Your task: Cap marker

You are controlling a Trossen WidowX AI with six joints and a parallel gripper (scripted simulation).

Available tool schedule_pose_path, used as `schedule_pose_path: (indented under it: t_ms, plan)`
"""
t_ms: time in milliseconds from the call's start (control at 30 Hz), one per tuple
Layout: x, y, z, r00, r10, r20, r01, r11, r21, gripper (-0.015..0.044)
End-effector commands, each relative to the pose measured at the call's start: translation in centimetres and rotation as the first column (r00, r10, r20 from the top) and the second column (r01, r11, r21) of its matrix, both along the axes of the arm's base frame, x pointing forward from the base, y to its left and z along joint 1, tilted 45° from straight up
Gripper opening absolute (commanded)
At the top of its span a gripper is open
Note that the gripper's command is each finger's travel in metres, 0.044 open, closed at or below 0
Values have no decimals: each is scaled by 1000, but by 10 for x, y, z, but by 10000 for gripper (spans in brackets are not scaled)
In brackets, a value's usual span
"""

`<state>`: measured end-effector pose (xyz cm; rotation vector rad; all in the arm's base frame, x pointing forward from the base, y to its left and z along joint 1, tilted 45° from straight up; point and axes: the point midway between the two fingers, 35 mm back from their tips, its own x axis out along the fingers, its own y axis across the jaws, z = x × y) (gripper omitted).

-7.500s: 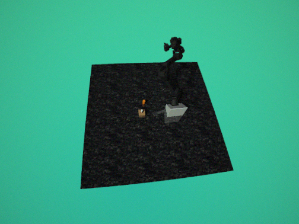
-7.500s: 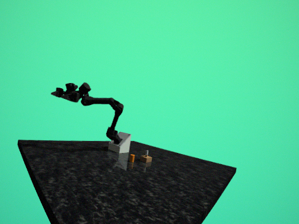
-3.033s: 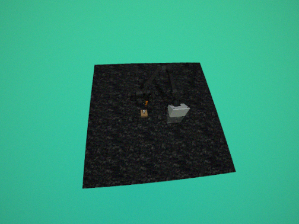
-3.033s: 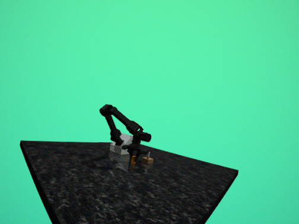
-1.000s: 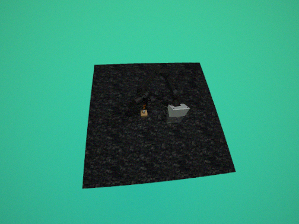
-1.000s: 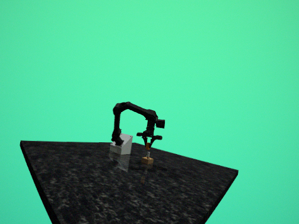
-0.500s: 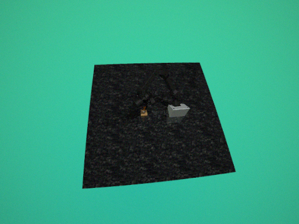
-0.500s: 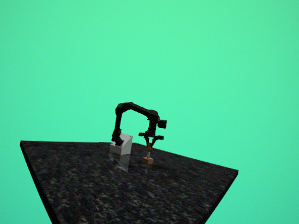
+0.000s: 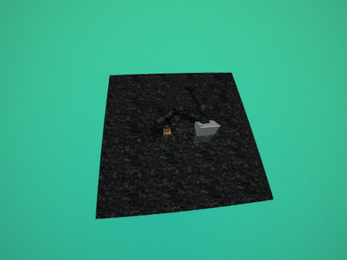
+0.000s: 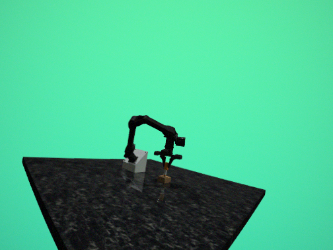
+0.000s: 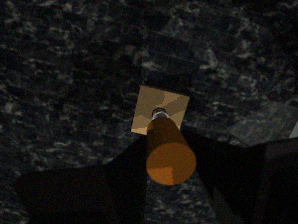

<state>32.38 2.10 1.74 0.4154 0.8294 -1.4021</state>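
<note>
The tan holder block (image 9: 167, 131) (image 10: 164, 179) (image 11: 149, 102) sits on the table. The pale marker (image 10: 165, 172) (image 11: 160, 114) stands upright in it. The orange cap (image 9: 167, 126) (image 10: 166, 166) (image 11: 171, 162) is upright, directly above the block and in line with the marker. My gripper (image 10: 166, 167) (image 11: 163, 137) points down and is shut on the cap. The marker's pale part shows between cap and block in the exterior view. Its top end meets or lies behind the cap's lower end; whether it is inside the cap cannot be told.
A light grey wedge-shaped box (image 9: 207, 129) (image 10: 140, 162) stands at the arm's base, to one side of the holder block. The dark speckled table (image 9: 144, 179) (image 10: 132, 211) carries everything, and its edges are far from the gripper.
</note>
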Motion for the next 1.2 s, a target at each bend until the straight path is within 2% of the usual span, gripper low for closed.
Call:
schedule_pose_path:
  t_ms: [0,867,1167]
  plan:
    - [-1,-6,-5,1000,0,-5,0,1000,-4,0]
    - [-3,-23,-21,1000,0,-5,0,1000,-6,0]
    - [-3,-22,-21,1000,-3,-3,3,1000,-3,236]
